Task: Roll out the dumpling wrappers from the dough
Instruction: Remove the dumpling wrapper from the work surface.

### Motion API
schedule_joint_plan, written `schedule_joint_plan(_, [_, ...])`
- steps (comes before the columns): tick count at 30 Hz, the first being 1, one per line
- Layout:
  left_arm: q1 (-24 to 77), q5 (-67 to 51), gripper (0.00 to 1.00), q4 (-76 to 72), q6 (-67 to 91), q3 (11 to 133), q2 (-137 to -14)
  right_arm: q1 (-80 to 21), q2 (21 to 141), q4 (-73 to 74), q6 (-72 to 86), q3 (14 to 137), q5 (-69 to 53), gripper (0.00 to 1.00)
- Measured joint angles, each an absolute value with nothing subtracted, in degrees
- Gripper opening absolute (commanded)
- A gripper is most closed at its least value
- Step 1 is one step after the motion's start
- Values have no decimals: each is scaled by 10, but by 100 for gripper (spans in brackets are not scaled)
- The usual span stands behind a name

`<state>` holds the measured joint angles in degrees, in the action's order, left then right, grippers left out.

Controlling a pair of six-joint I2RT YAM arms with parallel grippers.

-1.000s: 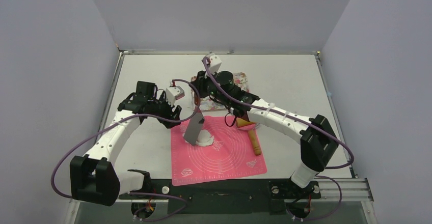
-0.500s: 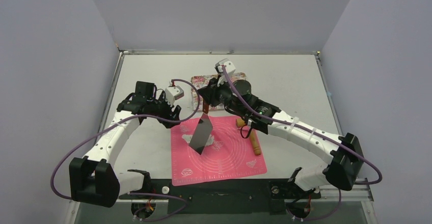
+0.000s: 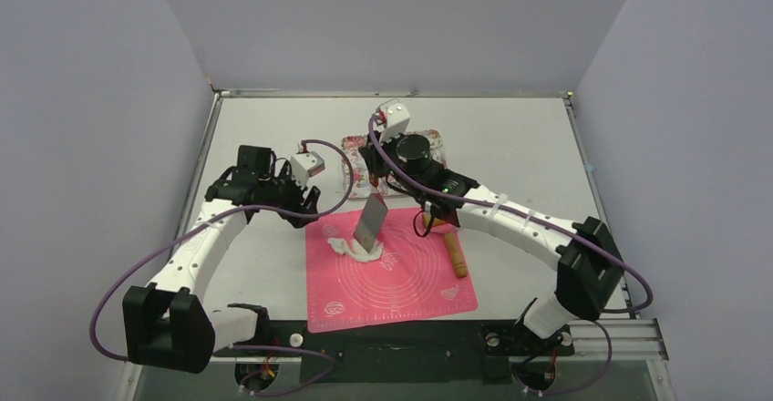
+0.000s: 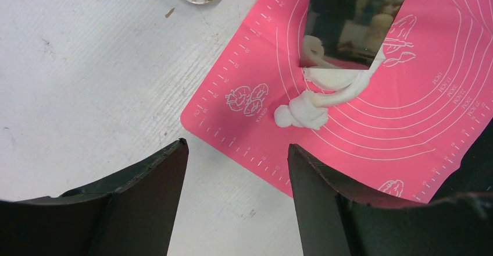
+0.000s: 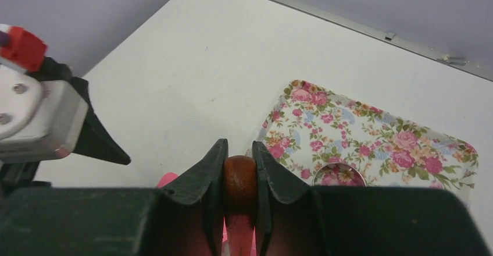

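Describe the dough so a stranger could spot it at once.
Start at the pink silicone mat on the white table. Near its far left corner, right by the shiny metal scraper blade, lies the ragged white dough. Unlike the stiff wooden rolling pin at the right edge, it is soft and white.

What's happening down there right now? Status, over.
Left hand open, empty, beside the mat. Right hand shut on scraper, blade at the dough. Rolling pin lies clear, right of it.

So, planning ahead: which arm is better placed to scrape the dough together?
Probably right: right end effector grips the scraper, blade against the dough; left end effector hangs open beside the mat.
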<state>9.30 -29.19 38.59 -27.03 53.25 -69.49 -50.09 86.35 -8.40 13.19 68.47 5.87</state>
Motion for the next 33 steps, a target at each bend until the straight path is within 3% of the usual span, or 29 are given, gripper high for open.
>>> schedule_joint_plan(5, [89,-288,62,386,-268,533,-695,-491,921,-110,127,711,61,0])
schedule_joint_plan(33, [81,-288,62,386,-266,533,-700,-465,990,-127,162,770,31,0])
